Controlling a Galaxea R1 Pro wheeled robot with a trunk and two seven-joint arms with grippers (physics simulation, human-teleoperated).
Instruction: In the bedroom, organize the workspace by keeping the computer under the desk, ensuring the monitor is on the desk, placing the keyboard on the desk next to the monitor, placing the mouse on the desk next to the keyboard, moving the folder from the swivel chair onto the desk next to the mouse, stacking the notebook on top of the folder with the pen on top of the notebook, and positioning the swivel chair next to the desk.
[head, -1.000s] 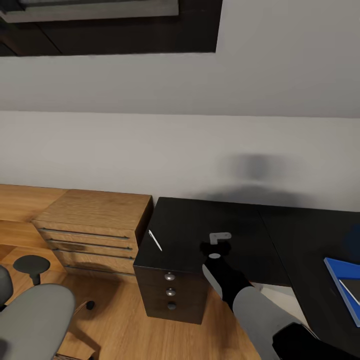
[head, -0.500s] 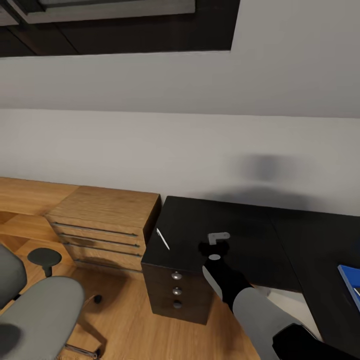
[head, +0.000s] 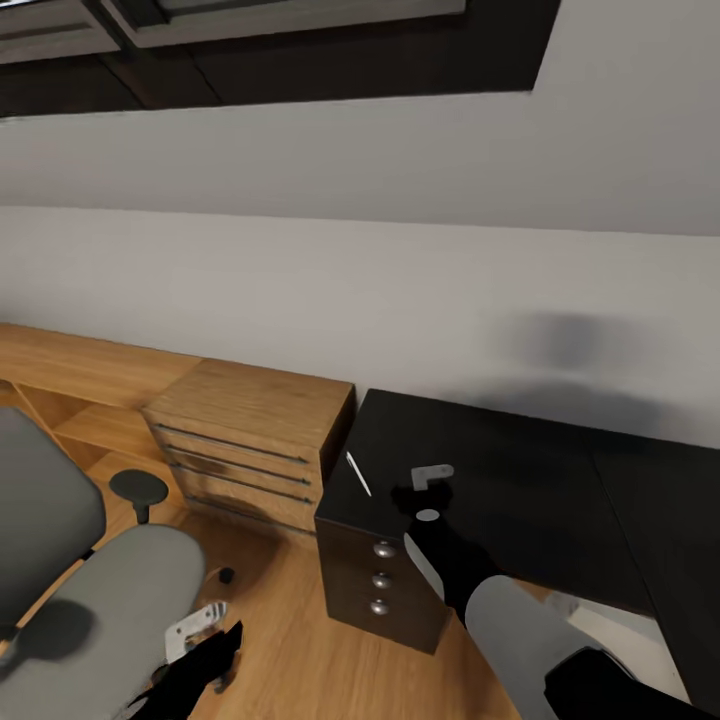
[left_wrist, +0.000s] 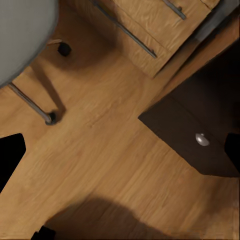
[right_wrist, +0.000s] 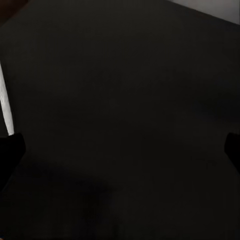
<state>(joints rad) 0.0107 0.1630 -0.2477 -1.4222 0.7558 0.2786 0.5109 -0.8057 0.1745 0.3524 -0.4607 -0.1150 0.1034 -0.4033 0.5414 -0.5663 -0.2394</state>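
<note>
White pen on black desk edge, R jaws spread beside it, L jaws spread over floor

I am seeing the black desk standing against the wall, and the white pen is lying on its top near the left edge. The wooden floor is carrying the desk's drawer unit, the wooden cabinet just beside it, and the chair.
</note>
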